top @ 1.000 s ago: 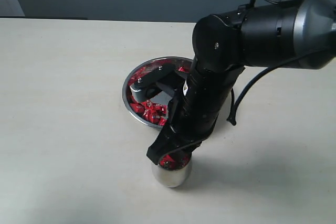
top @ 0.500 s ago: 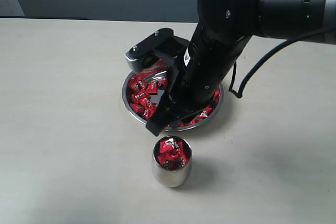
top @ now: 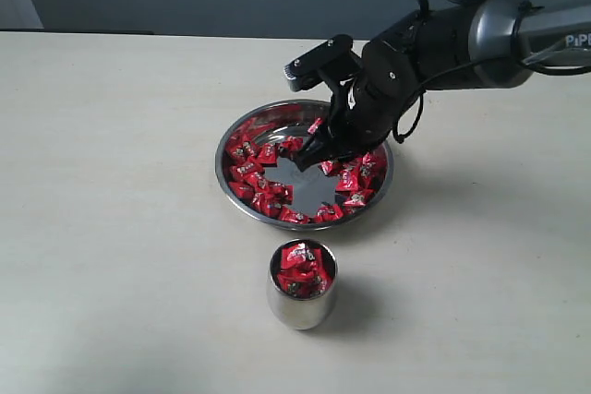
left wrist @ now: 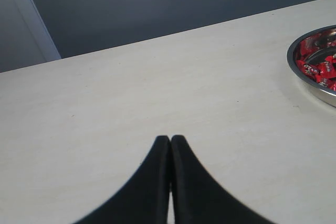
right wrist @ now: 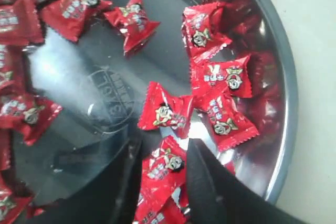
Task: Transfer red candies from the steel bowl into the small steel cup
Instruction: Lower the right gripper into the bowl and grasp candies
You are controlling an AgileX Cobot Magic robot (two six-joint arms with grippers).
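Right pincer (right wrist: 164, 148), parted, hovers above the shiny red wrapped candies (right wrist: 167, 165) in the wide shallow steel bowl (top: 220, 171). The small rounded steel cup (top: 300, 306) nearby holds others. Left pincer (left wrist: 170, 142) is clenched over the desk (left wrist: 105, 103).

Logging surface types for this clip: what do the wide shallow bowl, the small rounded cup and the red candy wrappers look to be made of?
The wide shallow round bowl: polished metal, probably steel; its flat bottom mirrors the candies. The small rounded cup: the same bright metal, with a glossy wall. The red candy wrappers: thin shiny film or foil, with crimped ends and glints.
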